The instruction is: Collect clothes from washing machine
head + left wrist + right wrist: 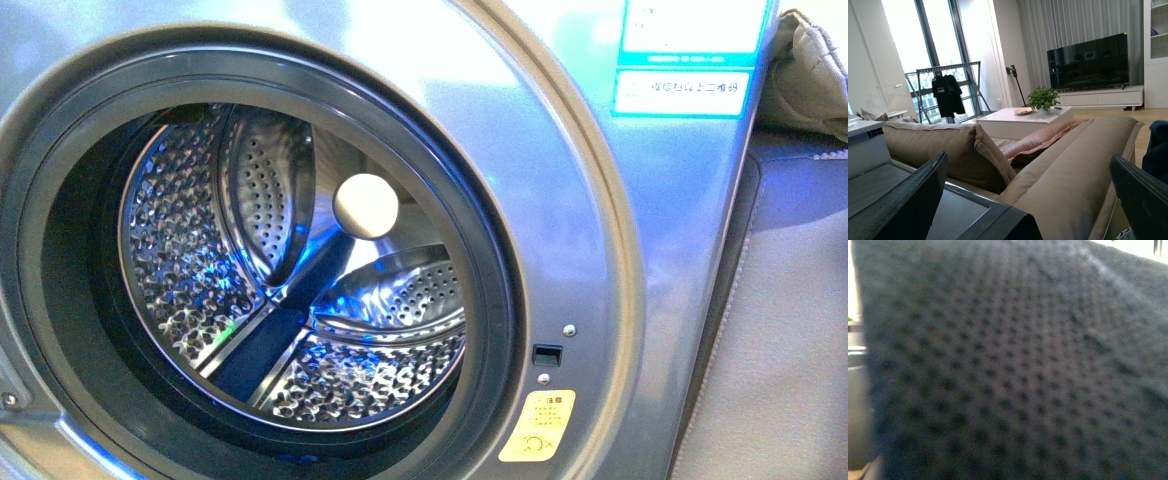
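Two dark flat fingers (913, 200) of your left gripper (1028, 159) stood spread wide.

Beyond those fingers, well apart from them:
- a beige cushioned sofa (1073, 165) with a pink cushion (1038, 142) lying on it
- further off, a low white coffee table (1008, 120) bearing a green potted plant (1043, 98)
- a black flat television (1088, 62) on a white stand
- a metal drying rack (975, 80) with a black T-shirt (948, 95) hung on it, by the tall windows

Just past one finger, not touching it, you had a patch of dark navy soft cloth (1157, 150). I could not tell what it was.

At your right wrist, the clothes (1008, 370) almost filled the camera. They were a dark navy soft fabric with a fine dotted weave, blurred and close against the lens. The fabric hid your right gripper, so I could not tell whether it was wide, narrow or holding.

Straight ahead of the body camera stood the grey metallic front-loading washing machine (620, 250). Its round dark-rimmed porthole (495, 300) gave onto the perforated steel drum (180, 230). A blue paddle (250, 350) ran across the lower drum, and a pale round disc (366, 204) sat at the back. A yellow warning sticker (537, 425) sat just under a small black latch slot (546, 354).
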You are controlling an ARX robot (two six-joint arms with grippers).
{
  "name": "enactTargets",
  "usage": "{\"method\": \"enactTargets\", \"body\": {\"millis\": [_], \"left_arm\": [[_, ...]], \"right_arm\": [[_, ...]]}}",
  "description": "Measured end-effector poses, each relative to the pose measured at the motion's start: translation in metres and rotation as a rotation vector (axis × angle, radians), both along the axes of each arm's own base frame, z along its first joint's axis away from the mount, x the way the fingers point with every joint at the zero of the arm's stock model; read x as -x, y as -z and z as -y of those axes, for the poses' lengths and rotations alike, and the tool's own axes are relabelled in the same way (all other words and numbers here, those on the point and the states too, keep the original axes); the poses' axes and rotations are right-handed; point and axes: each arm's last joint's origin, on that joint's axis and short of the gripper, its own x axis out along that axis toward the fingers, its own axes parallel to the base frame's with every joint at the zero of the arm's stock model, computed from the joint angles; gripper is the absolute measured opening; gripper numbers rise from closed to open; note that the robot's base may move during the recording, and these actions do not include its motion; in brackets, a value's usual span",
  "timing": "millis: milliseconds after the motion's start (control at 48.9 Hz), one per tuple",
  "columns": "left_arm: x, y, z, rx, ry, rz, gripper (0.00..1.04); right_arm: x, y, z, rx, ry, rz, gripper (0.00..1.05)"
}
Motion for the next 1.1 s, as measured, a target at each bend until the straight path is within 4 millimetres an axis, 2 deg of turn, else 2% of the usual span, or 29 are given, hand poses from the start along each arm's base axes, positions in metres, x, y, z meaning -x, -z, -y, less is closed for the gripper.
{"method": "enactTargets", "body": {"millis": [143,225,286,368,552,675,941,1105], "left_arm": [[0.000,0.000,0.000,0.000,0.000,0.000,0.98],[0.000,0.000,0.000,0.000,0.000,0.001,0.98],[0.000,0.000,0.000,0.001,0.000,0.001,0.98],[0.000,0.000,0.000,0.000,0.000,0.000,0.98],[0.000,0.000,0.000,0.000,0.000,0.000,0.98],[0.000,0.000,0.000,0.000,0.000,0.001,0.98],[0.001,0.000,0.000,0.001,0.000,0.002,0.98],[0.001,0.000,0.000,0.001,0.000,0.002,0.98]], "right_arm": [[0.000,0.053,0.028,-0.226,-0.005,-0.177,0.12],[0.001,0.096,0.040,-0.410,-0.008,-0.300,0.12],[0.001,0.117,0.044,-0.519,-0.015,-0.366,0.12],[0.001,0.134,0.046,-0.633,-0.031,-0.425,0.12],[0.002,0.174,0.047,-0.979,-0.078,-0.574,0.40],[0.003,0.189,0.044,-1.093,-0.063,-0.616,0.58],[0.002,0.194,0.040,-1.170,-0.032,-0.639,0.98],[-0.001,0.183,0.029,-1.114,-0.061,-0.612,0.97]]}}
